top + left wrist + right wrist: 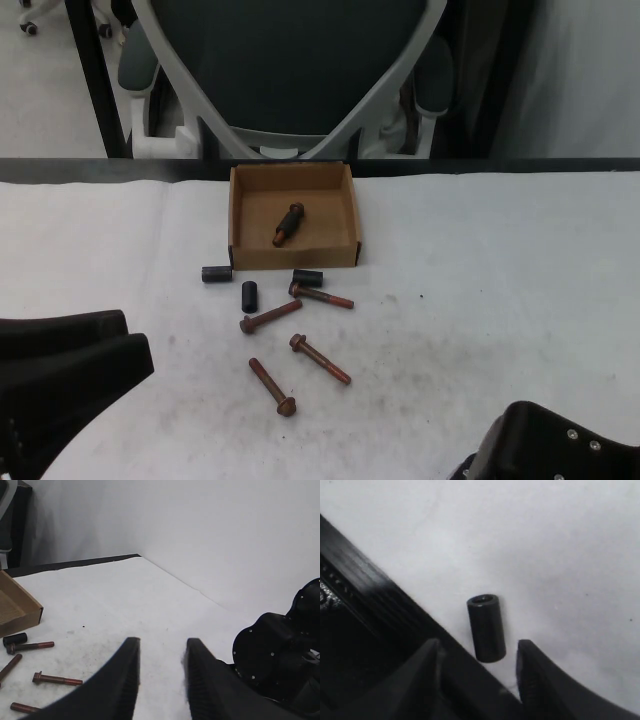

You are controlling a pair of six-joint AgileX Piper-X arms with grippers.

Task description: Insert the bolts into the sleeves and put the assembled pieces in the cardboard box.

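One assembled piece (288, 224) already in the cardboard box (294, 256), well ahead of the left gripper (161, 645), parted and empty. Yet to pair: four bolts (320, 359) and loose sleeves (249, 295) on the tabletop (500, 280), one sleeve (486, 627) between the tips of the parted, unclamped right gripper (479, 644).

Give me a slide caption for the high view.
One assembled piece lies in the cardboard box; four loose bolts and three sleeves lie in front of it.
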